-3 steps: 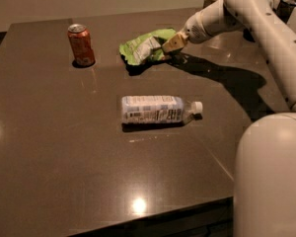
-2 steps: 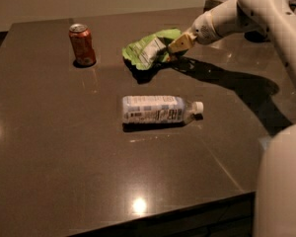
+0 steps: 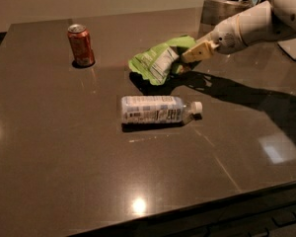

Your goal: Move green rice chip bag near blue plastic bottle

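Observation:
The green rice chip bag (image 3: 158, 60), crinkled light green with a white panel, hangs just above the dark table behind the bottle, casting a shadow under it. My gripper (image 3: 187, 55) reaches in from the right and is shut on the bag's right end. The blue plastic bottle (image 3: 155, 109) lies on its side in the middle of the table, white cap pointing right, a short way in front of the bag.
An orange-red soda can (image 3: 81, 45) stands upright at the back left. A metal-based container (image 3: 226, 4) stands at the back right. The table's front edge (image 3: 197, 209) runs along the bottom.
The arm has pulled back to the right. The bag stays held in the gripper, now lifted a little with its shadow showing beneath.

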`<state>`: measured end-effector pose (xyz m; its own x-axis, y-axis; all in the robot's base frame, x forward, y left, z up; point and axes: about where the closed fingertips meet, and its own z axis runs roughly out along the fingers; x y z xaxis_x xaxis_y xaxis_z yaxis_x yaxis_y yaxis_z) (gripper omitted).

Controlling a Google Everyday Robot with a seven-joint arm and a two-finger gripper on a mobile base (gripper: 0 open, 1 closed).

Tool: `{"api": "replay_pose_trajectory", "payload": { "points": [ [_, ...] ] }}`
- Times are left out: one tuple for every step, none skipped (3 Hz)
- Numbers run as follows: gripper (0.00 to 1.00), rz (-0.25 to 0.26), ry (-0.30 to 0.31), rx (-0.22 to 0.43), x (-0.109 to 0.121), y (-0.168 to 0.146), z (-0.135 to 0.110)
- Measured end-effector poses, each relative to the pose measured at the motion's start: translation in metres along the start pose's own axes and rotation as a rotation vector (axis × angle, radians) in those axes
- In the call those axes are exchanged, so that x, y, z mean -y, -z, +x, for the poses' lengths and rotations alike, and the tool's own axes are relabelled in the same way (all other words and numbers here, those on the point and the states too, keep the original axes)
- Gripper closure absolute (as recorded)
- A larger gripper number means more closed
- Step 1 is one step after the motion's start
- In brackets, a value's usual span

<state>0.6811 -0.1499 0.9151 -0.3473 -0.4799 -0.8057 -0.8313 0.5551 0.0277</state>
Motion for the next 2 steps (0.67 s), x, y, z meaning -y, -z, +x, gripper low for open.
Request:
{"api": "replay_pose_trajectory", "payload": {
  "points": [
    [0.84,-0.033,-0.003,-0.017,-0.021,0.015,0.017],
    [0.53,-0.068,-0.003,-0.054,-0.037,0.019,0.031]
  ]
}}
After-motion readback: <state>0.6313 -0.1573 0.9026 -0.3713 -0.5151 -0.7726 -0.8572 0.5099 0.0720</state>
